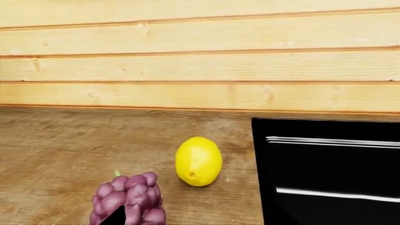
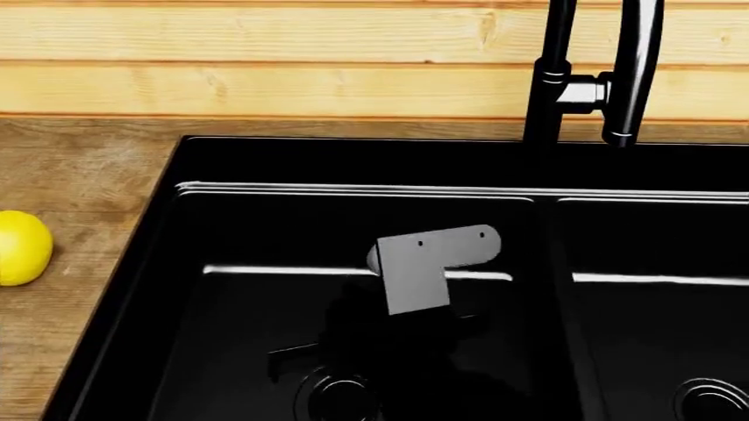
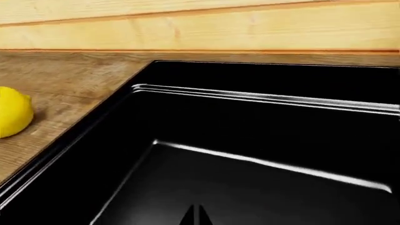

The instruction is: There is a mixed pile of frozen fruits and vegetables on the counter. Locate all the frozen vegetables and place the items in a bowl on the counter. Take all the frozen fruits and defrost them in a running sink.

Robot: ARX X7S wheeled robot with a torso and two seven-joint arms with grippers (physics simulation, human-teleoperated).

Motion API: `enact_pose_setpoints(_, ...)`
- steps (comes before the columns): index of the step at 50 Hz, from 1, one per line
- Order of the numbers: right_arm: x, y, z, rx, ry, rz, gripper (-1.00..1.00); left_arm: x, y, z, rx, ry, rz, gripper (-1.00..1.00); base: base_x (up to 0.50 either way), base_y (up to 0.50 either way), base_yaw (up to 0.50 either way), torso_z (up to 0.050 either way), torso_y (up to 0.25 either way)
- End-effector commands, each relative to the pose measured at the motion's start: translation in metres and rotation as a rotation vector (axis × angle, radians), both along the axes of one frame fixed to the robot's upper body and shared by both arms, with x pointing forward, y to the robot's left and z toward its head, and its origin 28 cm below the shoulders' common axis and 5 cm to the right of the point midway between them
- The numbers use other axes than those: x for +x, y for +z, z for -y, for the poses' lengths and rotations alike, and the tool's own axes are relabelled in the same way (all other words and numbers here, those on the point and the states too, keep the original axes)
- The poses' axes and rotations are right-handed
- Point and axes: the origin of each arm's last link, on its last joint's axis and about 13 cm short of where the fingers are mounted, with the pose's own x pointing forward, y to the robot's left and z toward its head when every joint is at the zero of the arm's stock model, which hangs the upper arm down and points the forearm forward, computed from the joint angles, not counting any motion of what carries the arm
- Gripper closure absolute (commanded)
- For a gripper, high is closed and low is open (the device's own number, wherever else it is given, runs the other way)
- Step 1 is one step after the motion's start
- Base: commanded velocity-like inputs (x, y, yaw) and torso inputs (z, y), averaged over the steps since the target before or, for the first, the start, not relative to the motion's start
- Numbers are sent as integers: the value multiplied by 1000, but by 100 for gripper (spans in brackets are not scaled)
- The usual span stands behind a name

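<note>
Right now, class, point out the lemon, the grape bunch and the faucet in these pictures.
lemon [image 1: 198,161]: left wrist view, middle of its yellow skin.
grape bunch [image 1: 131,197]: left wrist view, on the purple grapes below the stem.
faucet [image 2: 548,79]: head view, on its black upright stem.

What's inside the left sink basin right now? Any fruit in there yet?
No fruit visible in the sink. Its left basin shows one ringed drain and bare black floor. A grey bracket and the dark arm hang over it, covering part of the floor.
</note>
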Motion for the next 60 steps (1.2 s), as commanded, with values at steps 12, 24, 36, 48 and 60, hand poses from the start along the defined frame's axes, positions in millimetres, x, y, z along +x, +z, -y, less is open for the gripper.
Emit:
enact_pose_setpoints(12,20,-19,-18,-66,25,-34,-100,0,1,-1,-15,3,25,-100,0,0,0,0,1)
enact_pose_setpoints(24,-23,42,1,-16,4,155,-100,-1,4,1,8,12,25,-100,0,0,0,0,0)
enact_pose_setpoints(36,-52,49,25,-41,-54,212,-100,-7,44,-2,68,84,74,-100,0,0,0,0,0)
enact_pose_setpoints(48,-63,50,35,-37,-79,214,-100,9,17,-19,-20,181,-61,-100,0,0,0,0,0)
enact_pose_setpoints(60,-65,44,33,-26,-71,194,-100,38,2,-26,-67,221,-134,-100,0,0,0,0,0)
